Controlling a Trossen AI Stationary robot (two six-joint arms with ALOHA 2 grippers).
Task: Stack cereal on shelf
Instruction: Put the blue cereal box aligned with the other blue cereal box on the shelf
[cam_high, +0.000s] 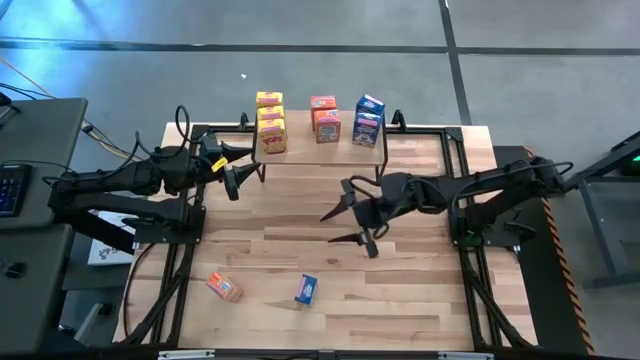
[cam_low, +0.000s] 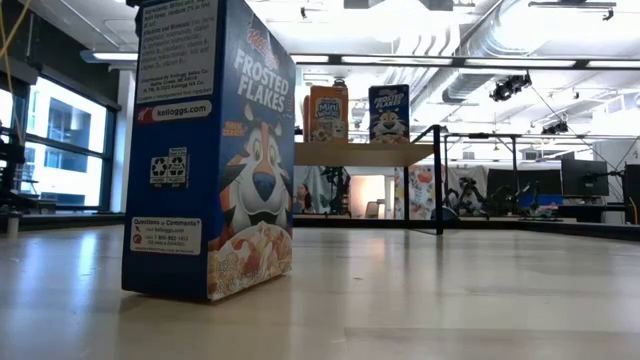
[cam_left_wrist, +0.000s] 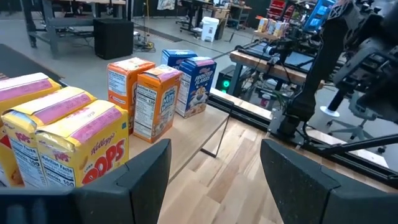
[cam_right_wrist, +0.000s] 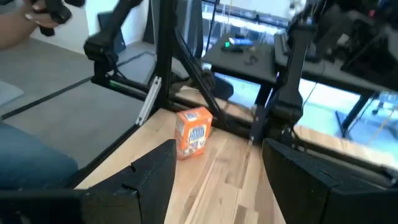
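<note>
Readable print on the cereal boxes

The blue box (cam_low: 210, 150) reads "Frosted Flakes" and "kelloggs.com"; a yellow box (cam_left_wrist: 84, 152) reads "Kellogg's", seemingly "Pops".

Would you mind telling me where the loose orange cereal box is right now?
In the high view, the orange cereal box lies on the tabletop near its front left corner, just left of the loose blue cereal box, far from the shelf.

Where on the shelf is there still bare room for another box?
The light wood shelf is bare between the yellow boxes and orange-red boxes, and along its front edge. The yellow boxes crowd its left end.
</note>
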